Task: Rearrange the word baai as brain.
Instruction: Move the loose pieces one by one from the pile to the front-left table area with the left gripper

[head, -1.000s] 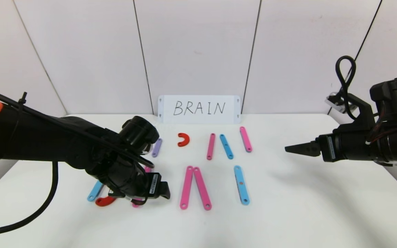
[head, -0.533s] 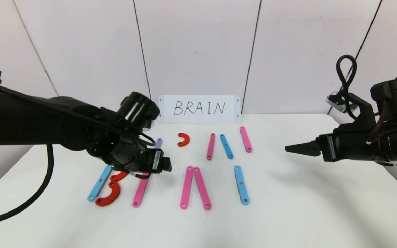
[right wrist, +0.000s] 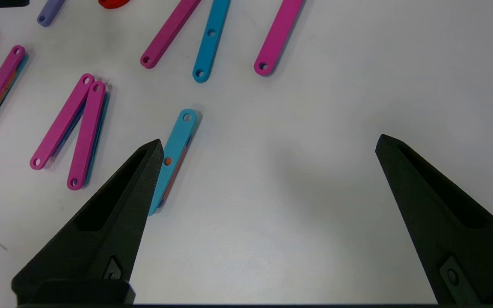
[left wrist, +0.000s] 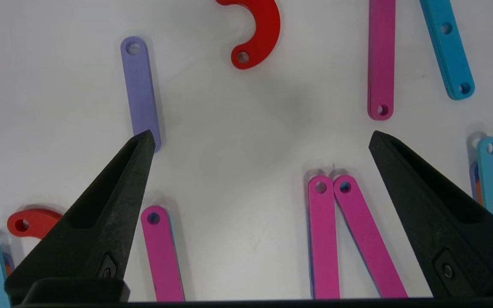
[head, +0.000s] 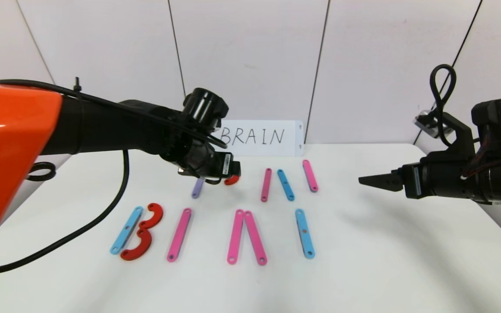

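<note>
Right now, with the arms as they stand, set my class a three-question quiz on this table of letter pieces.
1. True or false: the left gripper holds the purple strip.
2. Which piece lies nearest the left gripper: A the loose red curve, B the blue strip in the near row?
3. What does the white card read?

Key: 1 false, its jaws are open and empty; 2 A; 3 BRAIN.

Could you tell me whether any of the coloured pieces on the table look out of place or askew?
Nothing looks damaged. The front A has no crossbar, and a red curve and purple strip lie loose in the back row, beneath the open left gripper.
</note>
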